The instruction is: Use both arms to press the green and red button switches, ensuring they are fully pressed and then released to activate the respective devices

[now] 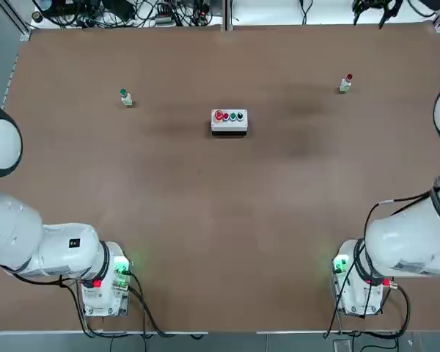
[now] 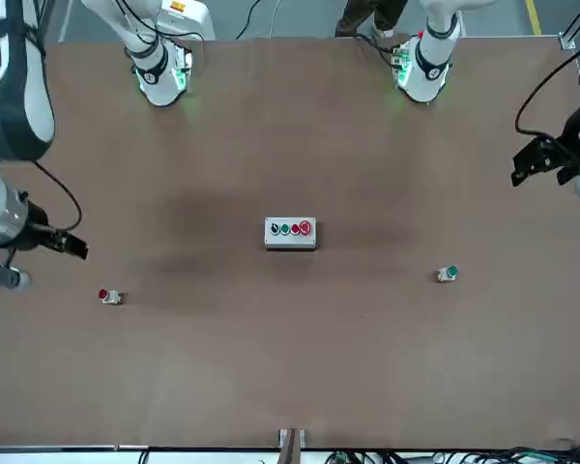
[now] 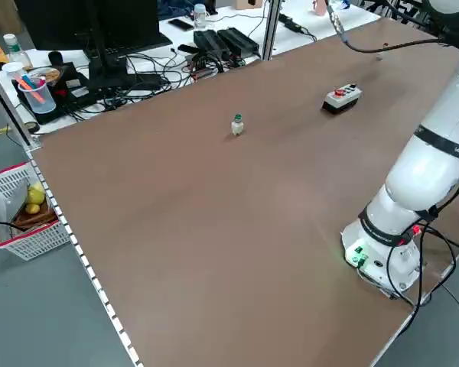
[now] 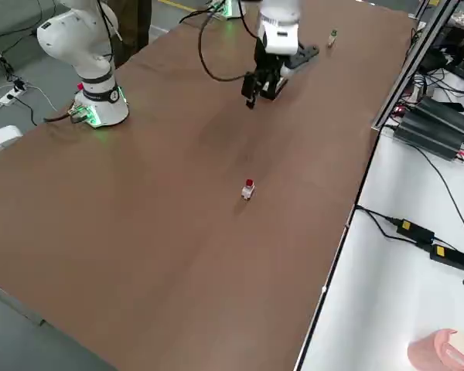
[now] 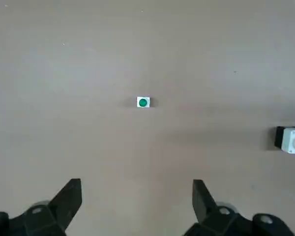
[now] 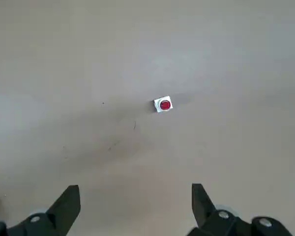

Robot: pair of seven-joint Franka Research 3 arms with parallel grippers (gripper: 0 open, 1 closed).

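I have not pressed anything yet. My left gripper (image 5: 136, 206) is wide open, high above the green button switch (image 5: 143, 102). My right gripper (image 6: 135, 209) is wide open too, high above the red button switch (image 6: 163, 104). Both are far from touching. A white button box (image 1: 229, 121) sits between them. Nothing blocks my way down.

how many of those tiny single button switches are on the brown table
2. The small pale switch with a round green cap stands on the robot's left, and the small pale switch with a round red cap on its right, far from both grippers. None seems hidden.
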